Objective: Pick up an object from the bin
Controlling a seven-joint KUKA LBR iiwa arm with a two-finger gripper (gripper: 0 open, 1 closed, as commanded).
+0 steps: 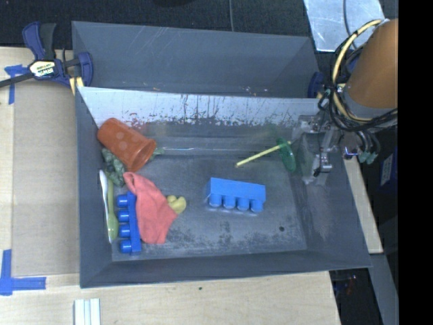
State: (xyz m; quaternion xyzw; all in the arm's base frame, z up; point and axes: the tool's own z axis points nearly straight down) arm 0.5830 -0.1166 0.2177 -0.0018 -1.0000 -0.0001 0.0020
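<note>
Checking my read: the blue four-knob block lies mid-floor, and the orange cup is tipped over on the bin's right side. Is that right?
No. The camera view shows the orange cup tipped over on the bin's left side, across from the gripper, which is at the right wall. The blue four-knob block does lie mid-floor.

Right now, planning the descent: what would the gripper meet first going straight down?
Likely the bare bin floor by the right wall; the green-tipped yellow stick lies just beside the gripper's line, depth unclear.
</note>
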